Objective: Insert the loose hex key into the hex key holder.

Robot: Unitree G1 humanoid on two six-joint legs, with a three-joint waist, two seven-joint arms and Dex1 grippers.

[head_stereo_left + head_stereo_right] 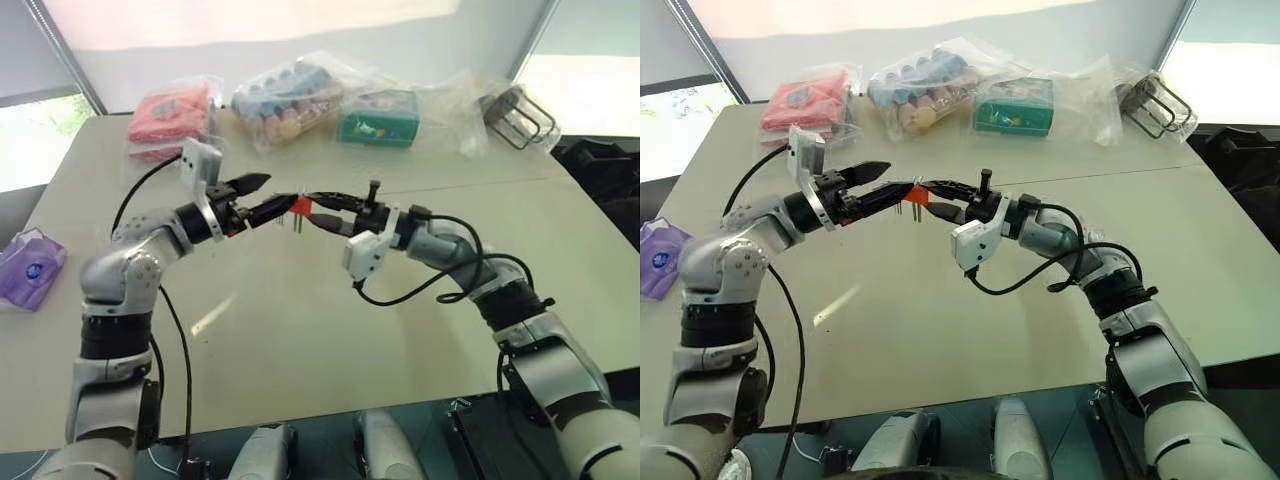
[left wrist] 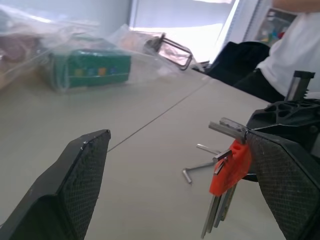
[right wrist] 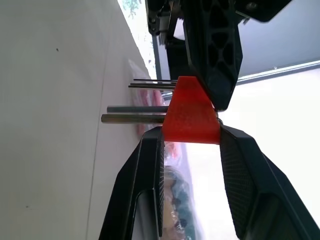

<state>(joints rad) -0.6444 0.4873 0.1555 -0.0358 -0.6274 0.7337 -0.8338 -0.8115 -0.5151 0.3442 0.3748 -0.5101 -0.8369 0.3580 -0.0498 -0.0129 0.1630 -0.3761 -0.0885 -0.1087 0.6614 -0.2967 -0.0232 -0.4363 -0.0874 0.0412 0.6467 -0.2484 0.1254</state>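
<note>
Left tool (image 1: 258, 196) gapes wide, one finger beside the hex key holder (image 1: 299, 206), probably lining up to take it or steady it. Holder sits mid-air over bench (image 1: 320, 330) centre, pinched between right tool (image 1: 318, 207) fingers, keys hanging down, likely lifted so its slots are reachable. Loose hex key (image 2: 197, 167) is up at the holder, not on bench below.

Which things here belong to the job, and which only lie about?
Job: hex key holder, held up by the right gripper; loose hex key, up at the holder; left gripper, open beside the holder.

Lying about: purple packet, red packet, green box, wire rack.
</note>
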